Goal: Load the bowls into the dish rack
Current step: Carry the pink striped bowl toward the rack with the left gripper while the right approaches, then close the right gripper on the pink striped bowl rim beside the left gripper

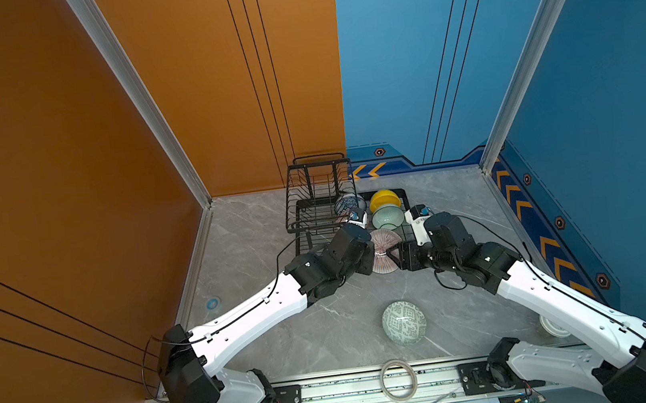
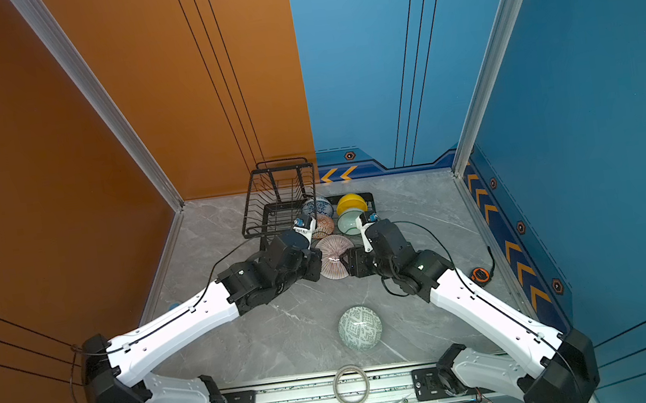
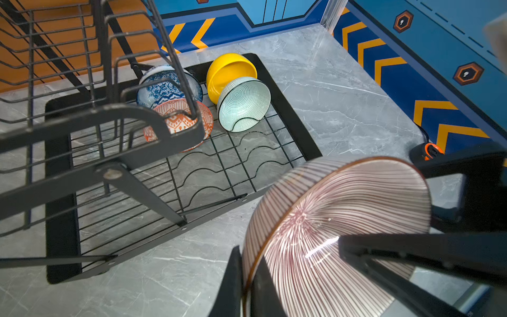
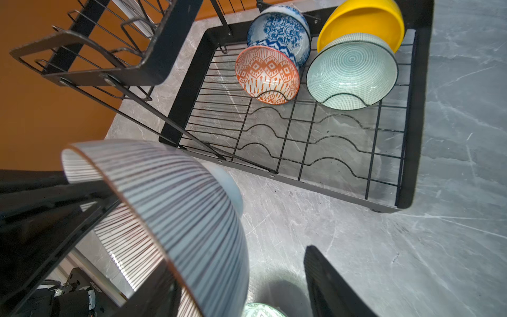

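On grey marbled surface (image 1: 288, 340), black metal wire dish rack (image 1: 314, 212) with four bowls (image 1: 387, 216) propped in base tray. Just before it, tilted, pinkish radial-striped bowl (image 1: 386, 245): rim pinched by left jaws, right jaws spread astride far rim. Green-white maze-patterned bowl (image 1: 404, 322) upright, well apart.

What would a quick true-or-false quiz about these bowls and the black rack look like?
1. Four bowls sit in the dish rack. True.
2. The maze-patterned bowl is on the table, outside the rack. True.
3. The striped bowl rests on the table. False: the left arm's jaws hold it up by its rim.
4. The yellow bowl is in the raised basket. False: it sits low in the rack, behind the pale green bowl.
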Robot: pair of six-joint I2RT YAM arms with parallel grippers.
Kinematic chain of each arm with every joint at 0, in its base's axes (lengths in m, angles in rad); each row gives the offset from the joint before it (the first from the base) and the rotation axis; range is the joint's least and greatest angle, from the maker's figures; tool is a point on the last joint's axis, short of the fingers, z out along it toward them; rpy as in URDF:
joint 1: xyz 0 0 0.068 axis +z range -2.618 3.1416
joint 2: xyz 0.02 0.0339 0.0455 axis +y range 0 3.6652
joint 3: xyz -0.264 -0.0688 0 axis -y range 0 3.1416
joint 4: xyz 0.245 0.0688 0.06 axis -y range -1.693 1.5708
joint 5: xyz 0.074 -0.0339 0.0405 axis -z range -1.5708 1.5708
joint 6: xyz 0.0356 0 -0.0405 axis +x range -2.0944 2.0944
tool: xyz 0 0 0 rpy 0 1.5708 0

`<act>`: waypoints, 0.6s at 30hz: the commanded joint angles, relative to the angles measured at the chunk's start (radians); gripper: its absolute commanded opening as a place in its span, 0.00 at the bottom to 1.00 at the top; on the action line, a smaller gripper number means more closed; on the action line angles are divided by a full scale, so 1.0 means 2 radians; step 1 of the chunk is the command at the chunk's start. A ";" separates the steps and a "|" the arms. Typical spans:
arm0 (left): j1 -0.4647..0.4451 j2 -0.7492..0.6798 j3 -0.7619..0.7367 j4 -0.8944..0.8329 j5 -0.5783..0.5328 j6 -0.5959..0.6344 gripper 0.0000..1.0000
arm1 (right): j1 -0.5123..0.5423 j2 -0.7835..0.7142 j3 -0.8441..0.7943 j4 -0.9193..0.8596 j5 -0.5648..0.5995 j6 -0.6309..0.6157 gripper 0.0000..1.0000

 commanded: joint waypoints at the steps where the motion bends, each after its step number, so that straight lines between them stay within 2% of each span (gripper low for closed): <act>1: 0.005 -0.003 0.000 0.052 0.016 0.000 0.00 | 0.002 0.006 0.019 0.012 0.016 0.007 0.61; 12: 0.007 0.001 -0.010 0.063 0.034 -0.002 0.00 | 0.002 0.031 0.026 0.032 0.030 0.011 0.44; 18: 0.007 -0.003 -0.019 0.069 0.037 -0.007 0.00 | 0.003 0.039 0.028 0.040 0.032 0.013 0.20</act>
